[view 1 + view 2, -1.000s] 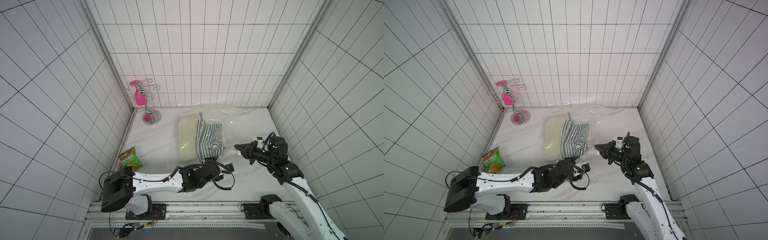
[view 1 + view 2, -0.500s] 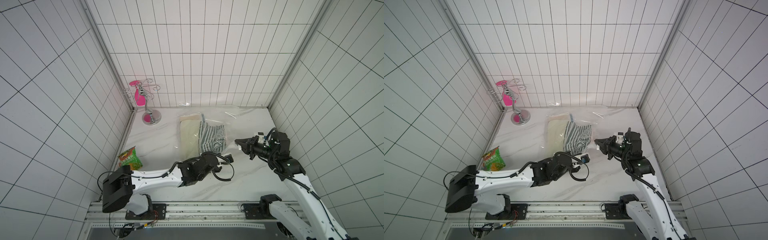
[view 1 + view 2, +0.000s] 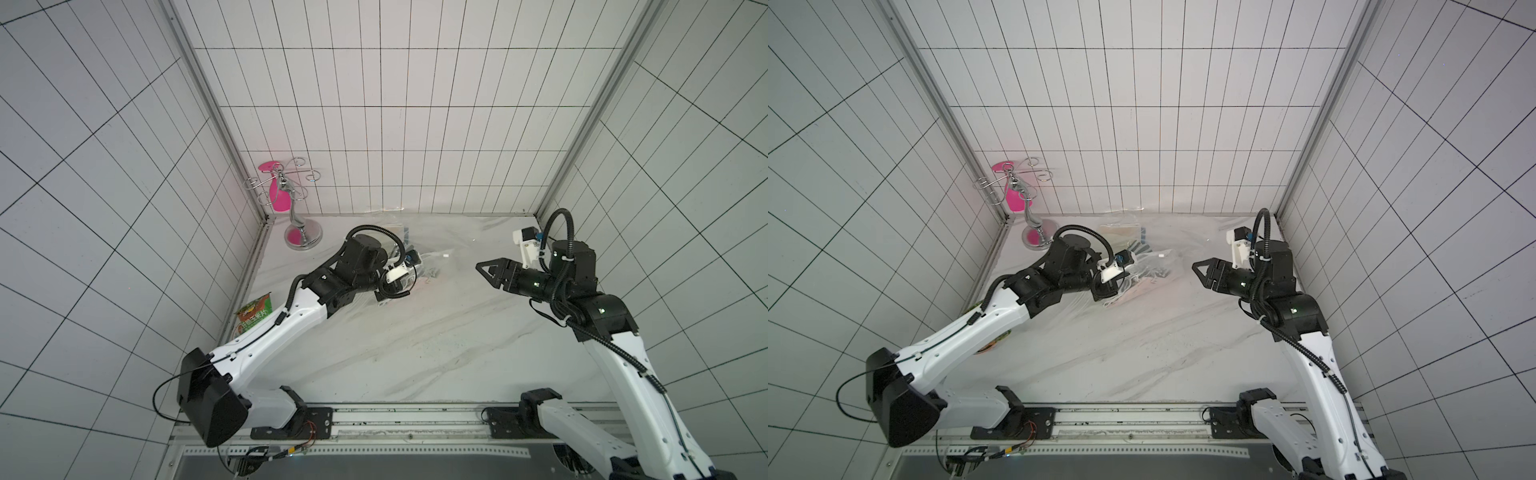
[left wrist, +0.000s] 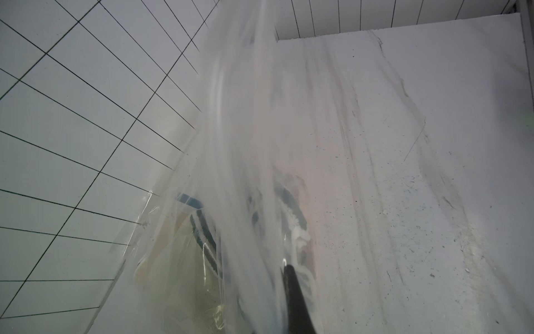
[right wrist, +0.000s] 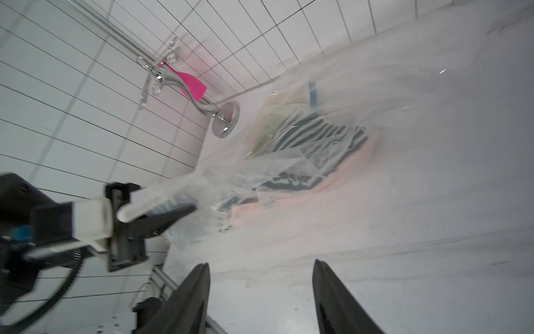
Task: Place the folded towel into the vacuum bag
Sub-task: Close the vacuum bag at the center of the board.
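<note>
At rear, left fingers [image 5: 170,212] clench vacuum bag [image 5: 289,162] (towel [image 5: 326,136] inside); right fingers [image 5: 193,292] apart; snack packet [image 3: 252,318] print illegible

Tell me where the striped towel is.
In the right wrist view the striped towel lies inside the clear vacuum bag near the back wall, just beyond the left gripper, right of the chrome stand.
</note>
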Robot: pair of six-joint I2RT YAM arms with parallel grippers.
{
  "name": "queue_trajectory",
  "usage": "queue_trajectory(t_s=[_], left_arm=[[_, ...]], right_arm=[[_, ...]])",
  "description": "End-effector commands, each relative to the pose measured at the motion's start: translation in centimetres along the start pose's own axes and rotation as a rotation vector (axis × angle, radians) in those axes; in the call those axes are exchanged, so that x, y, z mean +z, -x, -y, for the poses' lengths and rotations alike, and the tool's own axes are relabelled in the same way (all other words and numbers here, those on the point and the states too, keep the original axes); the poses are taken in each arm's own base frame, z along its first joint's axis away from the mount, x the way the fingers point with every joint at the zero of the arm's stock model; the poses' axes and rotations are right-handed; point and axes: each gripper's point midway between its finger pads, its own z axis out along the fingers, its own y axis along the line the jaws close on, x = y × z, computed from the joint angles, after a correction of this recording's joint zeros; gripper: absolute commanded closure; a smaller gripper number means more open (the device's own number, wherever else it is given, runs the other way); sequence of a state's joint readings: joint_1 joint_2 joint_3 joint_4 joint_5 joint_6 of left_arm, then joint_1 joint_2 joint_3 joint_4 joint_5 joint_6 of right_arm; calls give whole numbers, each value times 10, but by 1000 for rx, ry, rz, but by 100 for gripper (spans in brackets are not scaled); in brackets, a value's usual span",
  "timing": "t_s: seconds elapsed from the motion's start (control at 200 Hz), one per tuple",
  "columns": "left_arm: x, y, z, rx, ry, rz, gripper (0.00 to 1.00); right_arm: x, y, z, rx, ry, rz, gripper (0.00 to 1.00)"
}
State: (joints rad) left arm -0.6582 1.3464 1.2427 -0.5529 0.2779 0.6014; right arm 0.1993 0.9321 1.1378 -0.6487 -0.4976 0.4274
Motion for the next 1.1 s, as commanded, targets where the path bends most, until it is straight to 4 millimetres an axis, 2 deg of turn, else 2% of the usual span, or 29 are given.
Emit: queue_trajectory(t_s=[0.0,0.13,0.24,0.355,0.425,0.51,0.68,0.925,1.095], left_arm=[[-13,11,5,40,-159,27,100],[-21,7,-1,35,-207,0,100],[-32,8,-8,18,-222,19,100],[-40,6,-6,33,-225,26,100],[-42,5,-3,42,-229,33,100],[-45,5,-2,52,-223,46,100],[-49,7,-2,73,-220,60,100],[-50,10,-2,85,-228,76,100],[-51,10,-2,90,-220,77,100]], right_arm=[[5,-15,28,-392,-169,-36,38],[9,-26,5,-680,-121,-36,34],[5,-16,-22,-789,-63,20,39],[3,0,-55,-884,26,76,55],[8,3,-67,-1002,34,74,65],[22,-6,-75,-1130,51,13,70],[39,-16,-92,-1229,122,-36,59],[61,-5,-92,-1305,97,-31,58],[73,-1,-93,-1289,130,-27,60]])
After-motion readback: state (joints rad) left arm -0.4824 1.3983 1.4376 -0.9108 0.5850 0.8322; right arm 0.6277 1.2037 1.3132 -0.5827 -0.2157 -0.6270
